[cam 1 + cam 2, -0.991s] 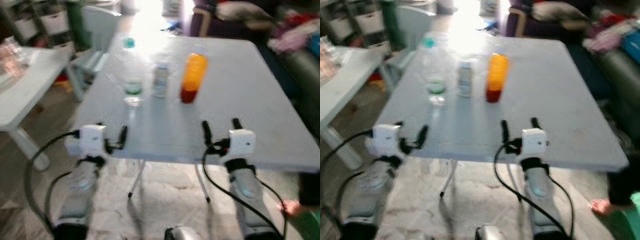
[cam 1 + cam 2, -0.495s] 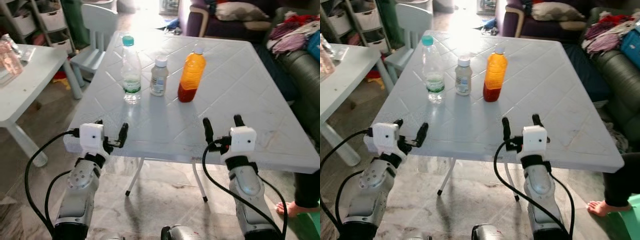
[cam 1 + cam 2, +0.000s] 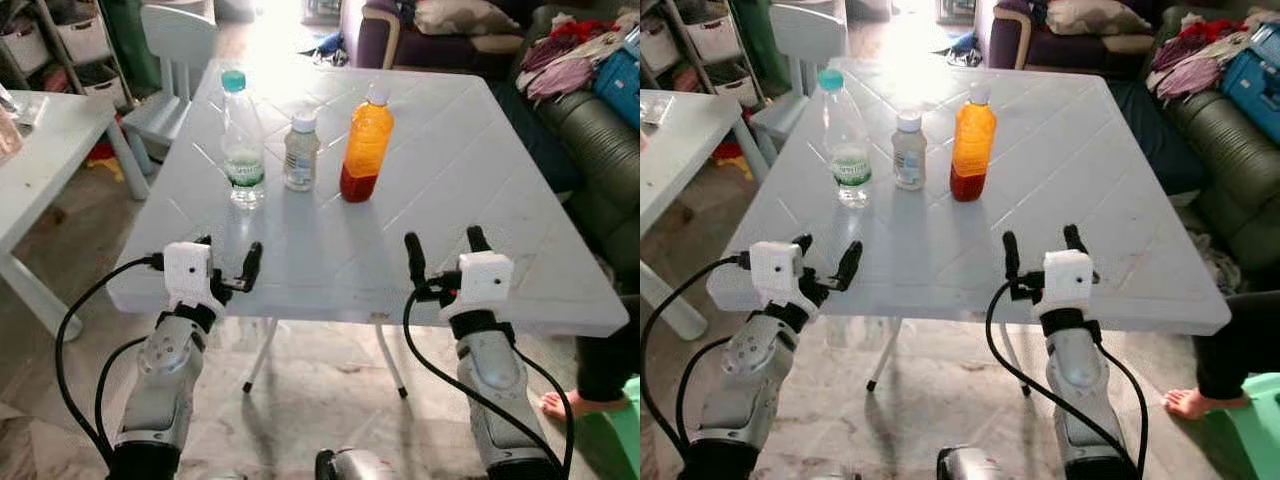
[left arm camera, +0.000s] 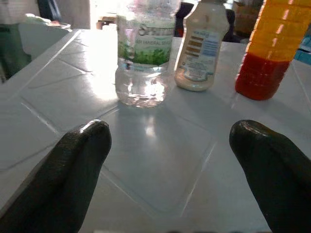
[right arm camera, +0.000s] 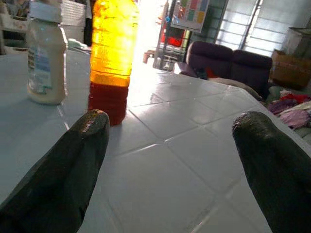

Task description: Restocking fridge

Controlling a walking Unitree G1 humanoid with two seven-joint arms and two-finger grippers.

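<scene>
Both pincers are spread wide and hold nothing: the left gripper (image 3: 228,267) hangs over the near edge of the white table (image 3: 480,190) on the robot's left, and the right gripper (image 3: 441,258) sits over the same edge further to its right. Three drinks stand upright in a row toward the far half of the table, well apart from both grippers: a clear water bottle (image 3: 240,140) with a teal cap on the left, a small pale bottle (image 3: 300,152) with a white cap just beside it, and a taller orange juice bottle (image 3: 365,144) to the right of that. In the left wrist view the water bottle (image 4: 145,53) stands straight ahead between the black fingers (image 4: 77,170), while the right wrist view looks past its own fingers (image 5: 63,170) toward the juice bottle (image 5: 111,53), which stands off to one side of the line. Nothing has been picked up yet, so the restocking looks barely begun. The bottles stand close together, so a gripper reaching for one could knock its neighbour over with an outer finger. The tall, narrow juice bottle seems the easiest to tip if it is grasped high or bumped. A person's bare foot (image 3: 562,405) rests on the floor near the table's right corner, so walking forward risks contact there.
</scene>
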